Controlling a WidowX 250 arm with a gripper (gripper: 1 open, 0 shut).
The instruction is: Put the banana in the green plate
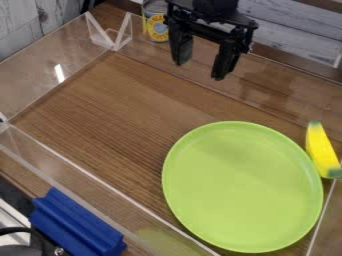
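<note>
The green plate point(241, 185) is a large lime-green round dish lying flat on the wooden table at the front right. The banana point(321, 149), small and yellow with a greenish end, lies just off the plate's right rim, at the frame's right edge. My gripper point(201, 58) hangs at the back centre, pointing down, well away from both the plate and the banana. Its two dark fingers point(179, 48) stand apart, open, with nothing between them.
Clear plastic walls point(54, 70) ring the wooden table point(120, 120). A yellow-labelled can point(158, 24) stands behind the gripper at the back. A blue object point(74, 228) sits outside the front-left wall.
</note>
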